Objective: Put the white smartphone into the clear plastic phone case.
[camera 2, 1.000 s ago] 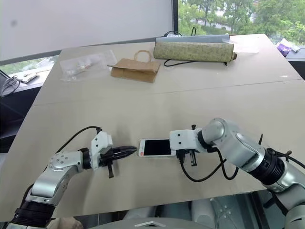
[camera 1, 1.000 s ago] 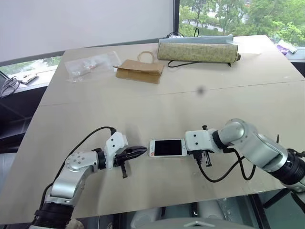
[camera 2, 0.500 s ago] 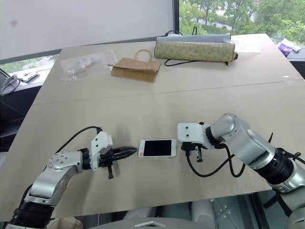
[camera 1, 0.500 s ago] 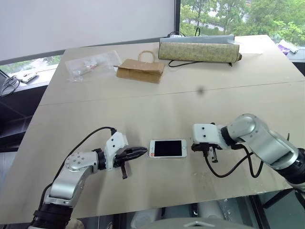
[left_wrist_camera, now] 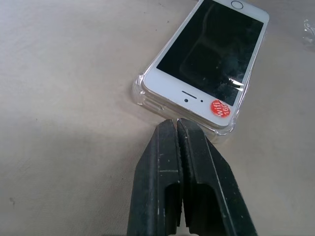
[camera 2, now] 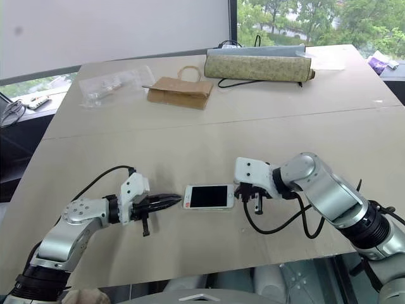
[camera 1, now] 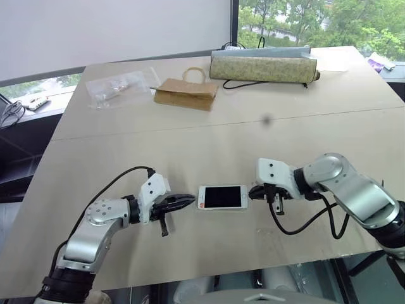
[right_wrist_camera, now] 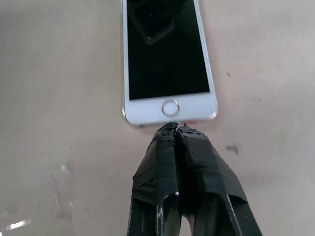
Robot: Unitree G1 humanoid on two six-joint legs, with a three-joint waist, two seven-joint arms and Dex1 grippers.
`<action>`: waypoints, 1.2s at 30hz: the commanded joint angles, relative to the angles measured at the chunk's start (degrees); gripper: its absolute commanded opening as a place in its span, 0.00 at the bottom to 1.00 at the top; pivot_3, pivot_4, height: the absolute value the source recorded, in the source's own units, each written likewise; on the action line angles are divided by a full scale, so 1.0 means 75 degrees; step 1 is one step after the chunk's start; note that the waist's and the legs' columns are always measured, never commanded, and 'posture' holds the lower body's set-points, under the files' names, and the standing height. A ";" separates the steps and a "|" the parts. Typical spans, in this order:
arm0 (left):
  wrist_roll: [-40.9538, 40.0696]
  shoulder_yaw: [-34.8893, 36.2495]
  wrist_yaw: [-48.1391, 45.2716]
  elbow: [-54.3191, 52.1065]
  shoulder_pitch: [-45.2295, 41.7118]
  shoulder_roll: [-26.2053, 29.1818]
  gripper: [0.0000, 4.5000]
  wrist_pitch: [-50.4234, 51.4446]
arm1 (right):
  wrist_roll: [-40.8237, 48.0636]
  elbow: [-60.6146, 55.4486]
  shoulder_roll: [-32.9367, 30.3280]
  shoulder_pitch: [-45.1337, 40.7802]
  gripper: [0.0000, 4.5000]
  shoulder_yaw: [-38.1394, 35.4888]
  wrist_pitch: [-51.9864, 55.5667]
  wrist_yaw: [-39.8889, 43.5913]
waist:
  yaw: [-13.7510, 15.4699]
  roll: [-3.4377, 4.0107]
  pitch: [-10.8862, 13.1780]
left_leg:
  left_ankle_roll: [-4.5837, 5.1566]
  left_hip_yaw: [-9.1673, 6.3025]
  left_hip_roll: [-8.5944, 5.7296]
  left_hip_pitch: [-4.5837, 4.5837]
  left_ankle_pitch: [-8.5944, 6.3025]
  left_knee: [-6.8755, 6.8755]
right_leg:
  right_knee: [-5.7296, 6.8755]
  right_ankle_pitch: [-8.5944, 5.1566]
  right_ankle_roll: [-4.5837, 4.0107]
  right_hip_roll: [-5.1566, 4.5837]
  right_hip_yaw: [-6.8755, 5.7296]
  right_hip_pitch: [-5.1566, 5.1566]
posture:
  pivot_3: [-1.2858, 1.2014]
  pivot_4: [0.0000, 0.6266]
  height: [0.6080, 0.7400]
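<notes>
Between the two grippers, seen from the head views, the white smartphone [camera 1: 222,197] lies flat on the worktop [camera 1: 209,136], long axis from nine to three o'clock. Left gripper [camera 1: 183,201] points at its nine o'clock end, right gripper [camera 1: 255,192] at three; both near, fingers closed, empty.

Left wrist view: clear plastic phone case [left_wrist_camera: 139,92] rims the phone's corner, shut fingers just beside its earpiece end.

Right wrist view: closed fingertips sit against the home-button end.

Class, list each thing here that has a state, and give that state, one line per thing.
white smartphone: screen up, dark, seated in its case
clear plastic phone case: around the phone, flat on the table
left pincer: shut, empty
right pincer: shut, empty
brown paper bag: lying flat
</notes>
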 commanded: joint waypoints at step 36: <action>0.0042 0.0043 -0.0226 0.0570 0.0085 -0.0021 0.02 -0.0830 | -0.0312 0.0175 0.0339 -0.0424 0.00 0.0613 -0.0489 -0.0070 | -0.0034 0.0000 -0.0001 | 0.0000 0.0001 0.0000 0.0001 0.0000 0.0007 | 0.0006 0.0001 -0.0001 0.0001 0.0000 0.0000 | 0.52 0.24 1.00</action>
